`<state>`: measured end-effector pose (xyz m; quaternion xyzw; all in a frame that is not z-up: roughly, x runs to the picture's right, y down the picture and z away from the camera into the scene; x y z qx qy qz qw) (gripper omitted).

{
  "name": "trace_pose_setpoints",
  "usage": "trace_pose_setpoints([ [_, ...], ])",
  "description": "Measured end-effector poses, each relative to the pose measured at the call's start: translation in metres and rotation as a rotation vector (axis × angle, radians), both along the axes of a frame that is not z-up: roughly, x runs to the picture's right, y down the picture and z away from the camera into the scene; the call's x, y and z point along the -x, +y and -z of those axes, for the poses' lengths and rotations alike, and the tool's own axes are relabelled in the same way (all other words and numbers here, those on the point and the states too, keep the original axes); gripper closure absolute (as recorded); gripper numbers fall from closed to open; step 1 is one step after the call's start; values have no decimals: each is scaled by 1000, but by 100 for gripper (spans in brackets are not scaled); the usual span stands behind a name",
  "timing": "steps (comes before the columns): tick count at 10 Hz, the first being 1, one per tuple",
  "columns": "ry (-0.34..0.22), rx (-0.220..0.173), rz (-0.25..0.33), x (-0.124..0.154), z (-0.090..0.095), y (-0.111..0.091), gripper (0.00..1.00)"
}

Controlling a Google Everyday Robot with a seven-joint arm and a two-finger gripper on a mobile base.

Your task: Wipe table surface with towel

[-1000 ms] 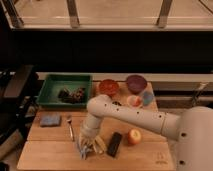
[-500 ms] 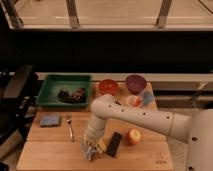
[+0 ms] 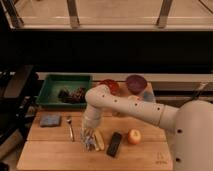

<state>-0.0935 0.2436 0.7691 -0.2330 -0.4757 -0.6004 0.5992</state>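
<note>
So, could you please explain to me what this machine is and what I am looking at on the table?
It is a mobile robot with one white arm that ends in a two-fingered pincer. There is a single camera, looking down at the wooden table from above; where it is mounted I cannot say. The pincer is a little above the tabletop, near the front, shut on a small grey-blue towel for wiping. Beside it lie a flat black object and an apple. Towards the picture's left are a blue pad and a piece of cutlery. At the back stand a green tray with dark things in it, a red bowl and a purple bowl.
</note>
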Motion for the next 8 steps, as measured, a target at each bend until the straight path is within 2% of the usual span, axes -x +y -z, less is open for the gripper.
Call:
trace_pose_setpoints([
  [2,-33,18,10,15,-6,8,92],
  [5,-53,79,-10,15,-3,50,92],
  [7,-20,117,-41,2,10,79,92],
  [8,5,112,-42,-10,14,82,92],
])
